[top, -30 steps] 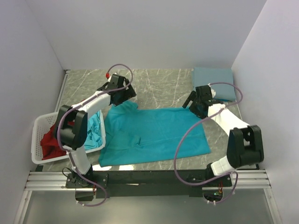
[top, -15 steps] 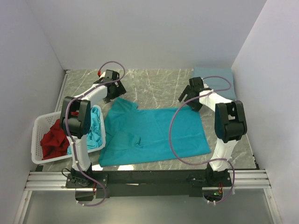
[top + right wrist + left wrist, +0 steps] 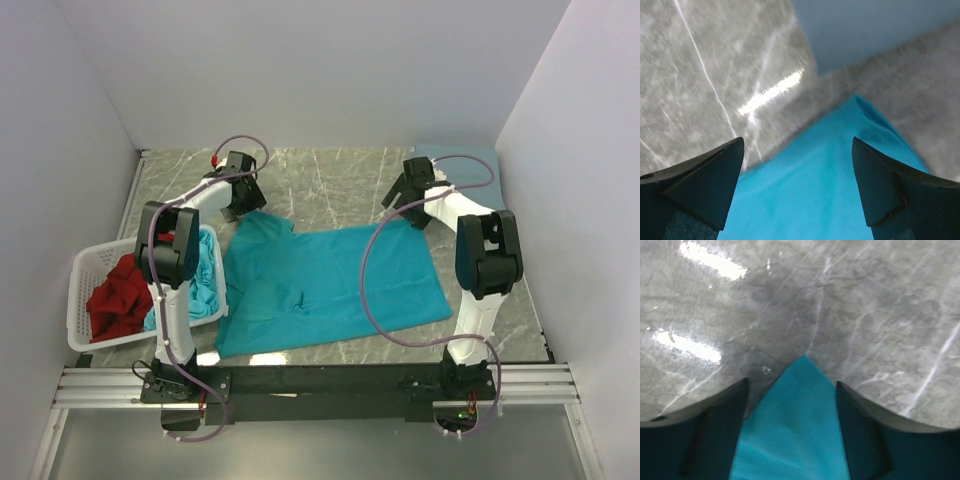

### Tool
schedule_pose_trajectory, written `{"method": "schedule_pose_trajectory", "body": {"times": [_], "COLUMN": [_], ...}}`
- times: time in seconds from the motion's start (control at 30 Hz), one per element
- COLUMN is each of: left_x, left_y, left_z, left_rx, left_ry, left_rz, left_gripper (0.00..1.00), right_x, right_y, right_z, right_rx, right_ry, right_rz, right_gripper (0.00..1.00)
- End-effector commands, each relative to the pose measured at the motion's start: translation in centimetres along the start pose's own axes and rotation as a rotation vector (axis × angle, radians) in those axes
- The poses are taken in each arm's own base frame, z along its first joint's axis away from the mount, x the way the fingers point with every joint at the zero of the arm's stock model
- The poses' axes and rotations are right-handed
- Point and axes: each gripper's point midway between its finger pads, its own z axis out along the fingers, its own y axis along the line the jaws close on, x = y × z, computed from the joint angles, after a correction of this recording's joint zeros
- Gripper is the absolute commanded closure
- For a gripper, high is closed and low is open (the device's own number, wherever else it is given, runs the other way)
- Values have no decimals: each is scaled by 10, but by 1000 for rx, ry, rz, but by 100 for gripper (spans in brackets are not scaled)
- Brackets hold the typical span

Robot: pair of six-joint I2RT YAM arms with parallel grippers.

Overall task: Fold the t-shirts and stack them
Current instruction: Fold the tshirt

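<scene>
A bright teal t-shirt point(image 3: 330, 280) lies spread flat in the middle of the marble table. My left gripper point(image 3: 243, 203) is at its far left corner. In the left wrist view the gripper point(image 3: 790, 395) is open, with the pointed teal corner point(image 3: 797, 410) lying between the jaws. My right gripper point(image 3: 404, 208) is at the far right corner. In the right wrist view it is open point(image 3: 797, 155) over the teal cloth point(image 3: 830, 190). A folded grey-blue t-shirt point(image 3: 458, 162) lies at the back right and also shows in the right wrist view point(image 3: 875, 25). A red t-shirt point(image 3: 118, 300) and another teal t-shirt point(image 3: 200, 275) lie in the basket.
The white lattice basket point(image 3: 82, 275) stands at the left edge of the table, close to the spread shirt. White walls close in the table on the left, back and right. The arm bases and a black rail point(image 3: 320, 385) run along the near edge.
Both arms have swung toward the back of the table and now sit at the spread shirt's far corners. The shirt's near right edge has shifted slightly toward the back.
</scene>
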Motion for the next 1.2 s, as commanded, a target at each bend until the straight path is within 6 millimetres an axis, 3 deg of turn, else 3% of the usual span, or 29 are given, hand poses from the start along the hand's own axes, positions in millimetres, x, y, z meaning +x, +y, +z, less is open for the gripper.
{"method": "schedule_pose_trajectory", "body": {"times": [0.0, 0.17, 0.3, 0.47, 0.6, 0.77, 0.83, 0.87, 1.0, 1.17], "left_x": [-14, -10, -11, -6, 7, 18, 22, 24, 22, -2], "left_y": [3, 5, -5, -14, -14, -10, -7, -7, -12, -29], "left_z": [-2, 6, 15, 24, 25, 23, 23, 23, 17, -7], "left_rx": [-34, -51, -19, 21, 51, 69, 65, 68, 110, 183], "left_ry": [-35, -28, -12, 17, 53, 76, 88, 95, 80, 3], "left_rz": [0, 19, 40, 56, 72, 90, 96, 100, 113, 108], "left_gripper": [29, 36, 36, 44, 64, 79, 96, 100, 100, 100], "right_x": [-22, -14, -11, -9, -13, -15, -18, -17, -24, -28], "right_y": [-1, -17, -25, -29, -29, -27, -26, -25, -22, -28], "right_z": [-33, -38, -39, -35, -29, -20, -19, -16, -15, -9], "right_rx": [-26, 12, 39, 59, 79, 97, 106, 110, 115, 177], "right_ry": [-88, -93, -95, -92, -99, -86, -88, -82, -102, -108], "right_rz": [17, -1, -13, -22, -19, -10, -7, -8, 6, 26], "right_gripper": [6, 6, 6, 6, 7, 8, 8, 8, 10, 17]}}
